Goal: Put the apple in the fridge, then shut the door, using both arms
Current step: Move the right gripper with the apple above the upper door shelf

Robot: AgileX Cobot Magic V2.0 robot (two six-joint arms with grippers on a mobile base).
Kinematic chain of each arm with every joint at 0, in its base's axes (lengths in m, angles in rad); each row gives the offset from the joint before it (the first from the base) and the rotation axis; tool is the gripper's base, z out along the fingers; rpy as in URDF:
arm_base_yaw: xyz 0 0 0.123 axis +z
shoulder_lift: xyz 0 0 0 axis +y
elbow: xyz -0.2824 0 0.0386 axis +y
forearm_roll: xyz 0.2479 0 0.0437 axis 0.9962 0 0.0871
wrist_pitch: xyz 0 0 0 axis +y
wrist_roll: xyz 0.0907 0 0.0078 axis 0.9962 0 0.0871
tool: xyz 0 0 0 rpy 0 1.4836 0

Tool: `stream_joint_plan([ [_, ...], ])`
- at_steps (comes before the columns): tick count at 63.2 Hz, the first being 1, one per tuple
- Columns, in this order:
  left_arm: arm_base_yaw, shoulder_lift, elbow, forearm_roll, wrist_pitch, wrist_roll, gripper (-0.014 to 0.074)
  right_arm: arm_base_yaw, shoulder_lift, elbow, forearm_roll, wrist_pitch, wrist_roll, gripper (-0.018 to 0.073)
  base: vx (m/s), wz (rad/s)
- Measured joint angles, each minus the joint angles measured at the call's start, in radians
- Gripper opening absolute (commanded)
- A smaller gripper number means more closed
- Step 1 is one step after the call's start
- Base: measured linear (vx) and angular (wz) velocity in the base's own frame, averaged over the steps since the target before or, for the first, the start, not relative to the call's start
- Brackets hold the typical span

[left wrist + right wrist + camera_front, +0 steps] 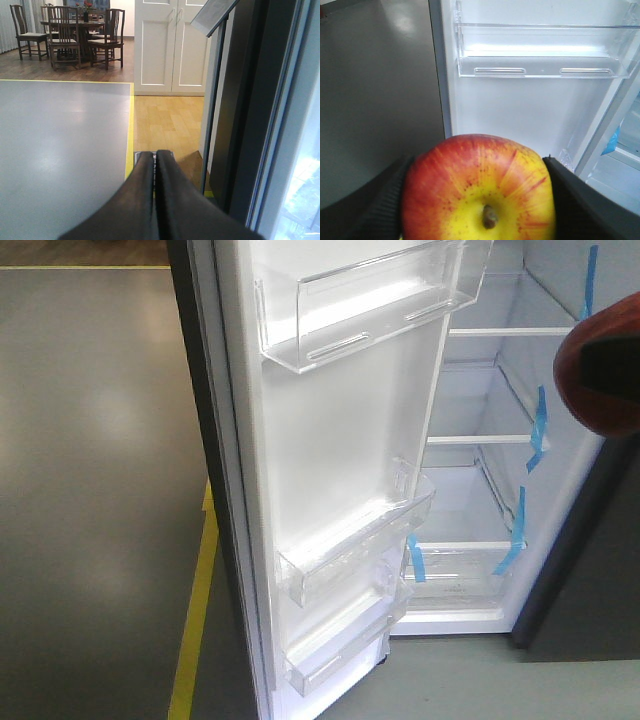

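Two hands to watch, and your right hand (479,200) has the action: its black fingers (380,205) are clamped on either side of the apple (475,170), which fills the bottom of the right wrist view with its stem and yellow patch facing the camera. You're holding the apple up in the air, not yet inside the fridge (480,490). In front of it is the white inner face of the door (340,440), and a clear bin (540,50) sits straight ahead and higher up. From the front camera you catch the apple only as a red blur at the right edge, level with the upper glass shelves (500,332). The door is swung wide open and shows you three clear bins: one at the top (370,300), one lower down (350,550) and one near the bottom (340,640). Past the door, the white inside of the fridge is lit, and strips of blue tape (538,430) run down its right wall and mark the front of the bottom drawer. Your left hand (156,165) is squeezed shut with nothing in it, fingers pressed flat together. It sits low over the grey floor (60,150), close to the yellow line (130,130), and a dark upright panel with a pale edge rises just to its right. Further off in that view you see wooden flooring (167,120), white cupboard doors (170,45) and a dining table with chairs (75,30).
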Motion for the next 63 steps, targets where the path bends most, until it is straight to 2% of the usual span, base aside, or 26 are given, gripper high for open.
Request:
stream_joint_plan([
  [63,0.0,0.0,0.0,0.0,0.0,0.0,-0.0006,0.0,0.0,0.0,0.0,0.0,0.0,-0.0003,0.07,0.02],
])
